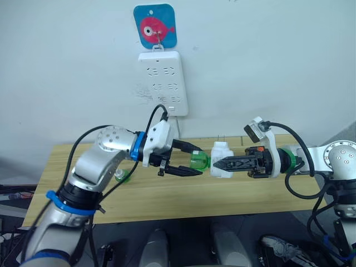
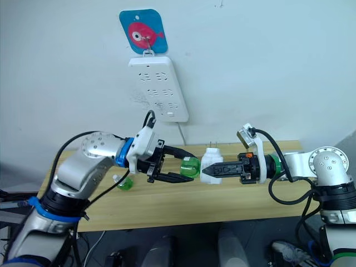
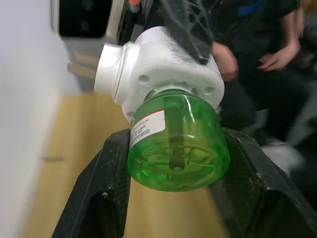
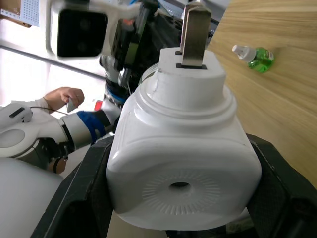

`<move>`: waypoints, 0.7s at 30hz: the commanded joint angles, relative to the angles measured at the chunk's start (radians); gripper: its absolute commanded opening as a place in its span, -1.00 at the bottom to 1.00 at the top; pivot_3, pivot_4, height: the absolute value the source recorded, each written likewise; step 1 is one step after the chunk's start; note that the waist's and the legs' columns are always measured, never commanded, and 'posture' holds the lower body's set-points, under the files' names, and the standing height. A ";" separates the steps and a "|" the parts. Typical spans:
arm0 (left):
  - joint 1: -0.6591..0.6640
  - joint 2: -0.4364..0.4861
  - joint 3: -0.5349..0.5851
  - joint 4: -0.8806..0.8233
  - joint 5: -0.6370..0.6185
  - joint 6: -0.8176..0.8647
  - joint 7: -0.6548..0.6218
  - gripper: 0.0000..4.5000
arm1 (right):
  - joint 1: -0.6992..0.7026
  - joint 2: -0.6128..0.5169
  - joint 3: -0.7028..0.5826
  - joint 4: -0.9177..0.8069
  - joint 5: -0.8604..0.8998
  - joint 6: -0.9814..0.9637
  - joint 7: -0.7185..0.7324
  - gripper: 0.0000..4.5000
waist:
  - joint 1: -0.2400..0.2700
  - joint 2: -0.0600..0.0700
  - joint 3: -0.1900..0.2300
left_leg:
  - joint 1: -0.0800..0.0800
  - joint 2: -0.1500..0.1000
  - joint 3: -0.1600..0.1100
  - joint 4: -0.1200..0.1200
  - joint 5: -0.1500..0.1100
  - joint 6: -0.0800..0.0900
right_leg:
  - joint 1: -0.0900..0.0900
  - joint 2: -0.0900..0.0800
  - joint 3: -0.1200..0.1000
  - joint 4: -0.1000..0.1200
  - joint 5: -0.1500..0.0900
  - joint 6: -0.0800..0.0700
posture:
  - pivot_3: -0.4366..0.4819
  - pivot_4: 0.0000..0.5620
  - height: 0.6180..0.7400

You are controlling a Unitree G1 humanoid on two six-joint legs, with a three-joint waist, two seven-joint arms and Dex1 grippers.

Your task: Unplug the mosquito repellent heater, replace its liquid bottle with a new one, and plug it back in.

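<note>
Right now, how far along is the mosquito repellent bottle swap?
Done: the small white plastic heater is off the white wall power strip, held over the wooden table in the right claw. In hand: the left claw straddles the green liquid bottle, which sits in the heater's socket. Whether it is old or new I cannot tell; another capped green bottle lies on the table. Left: swapping the bottle if this is the old one, then plugging back in.

Right gripper clamps white heater, one black finger on each flank. Round vent hole faces camera; two metal prongs stick out of heater's far end, away from fingers. Beyond heater, left gripper with blue band, partly hidden. Small green bottle with white cap lies on wooden table, well apart from heater. Person's hand in background past left arm.
</note>
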 commanded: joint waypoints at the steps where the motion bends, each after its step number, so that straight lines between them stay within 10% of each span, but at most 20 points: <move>1: -0.048 0.044 0.043 -0.045 -0.123 0.243 0.022 -0.01 | 0.008 -0.023 -0.021 -0.032 -0.013 0.012 0.016 0.36 | 0.000 0.000 0.000 | 0.000 0.000 0.000 0.000 0.000 0.000 | 0.000 0.000 0.000 0.000 0.000 0.000 | -0.27 -0.30 0.75; 12: -0.140 0.039 0.176 -0.001 -0.407 0.792 0.196 -0.01 | 0.024 -0.022 -0.028 -0.041 -0.038 0.001 0.019 0.36 | 0.000 0.000 0.000 | 0.000 0.000 0.000 0.000 0.000 0.000 | 0.000 0.000 0.000 0.000 0.000 0.000 | -0.25 -0.28 0.75; 21: 0.090 0.222 0.110 -0.073 -0.128 0.399 0.104 -0.01 | 0.061 -0.089 -0.007 -0.058 -0.283 -0.047 -0.007 0.36 | 0.004 0.000 0.000 | 0.001 0.001 0.001 -0.001 0.000 0.000 | -0.001 0.000 0.001 0.000 0.000 0.000 | -0.25 -0.25 0.75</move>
